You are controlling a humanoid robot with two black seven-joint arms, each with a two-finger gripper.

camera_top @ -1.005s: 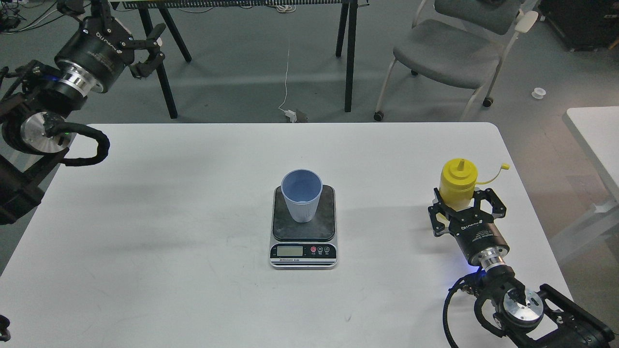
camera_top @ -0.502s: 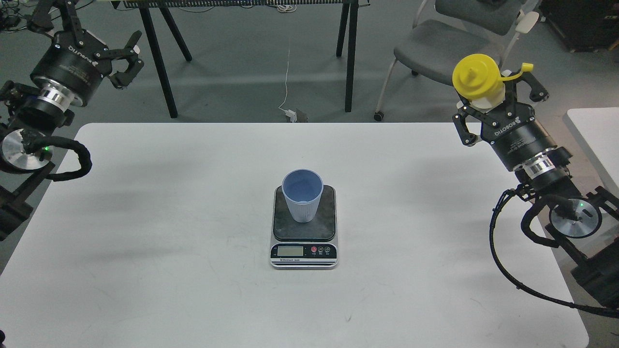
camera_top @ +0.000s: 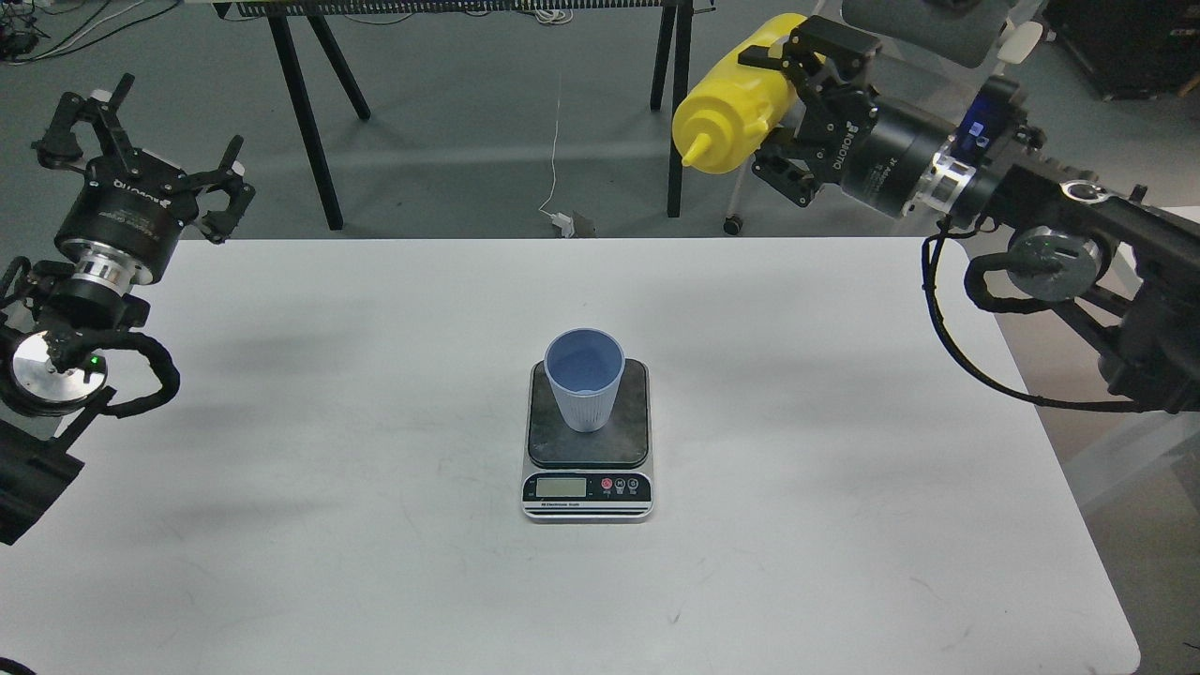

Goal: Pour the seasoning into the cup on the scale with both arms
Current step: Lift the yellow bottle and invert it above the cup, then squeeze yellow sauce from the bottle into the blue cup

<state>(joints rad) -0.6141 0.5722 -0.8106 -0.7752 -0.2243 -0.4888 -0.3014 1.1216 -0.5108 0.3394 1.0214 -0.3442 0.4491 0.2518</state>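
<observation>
The light blue ribbed cup (camera_top: 585,377) stands upright on the dark top plate of the scale (camera_top: 588,487) at the table's middle. My right gripper (camera_top: 787,108) is shut on the yellow seasoning bottle (camera_top: 727,112) and holds it high beyond the table's far edge. The bottle is tipped on its side, nozzle pointing left and down, up and to the right of the cup. Its tethered cap is hidden. My left gripper (camera_top: 141,127) is open and empty, raised over the table's far left corner.
The white table (camera_top: 375,562) has a rounded far right corner. Black table legs (camera_top: 319,150) and a grey chair (camera_top: 937,19) stand on the floor behind. A second white table's edge (camera_top: 1172,225) shows at the right.
My right arm has swung the bottle up and left and tipped it from upright to nozzle-left. My left gripper has moved down and left toward the table's corner.
</observation>
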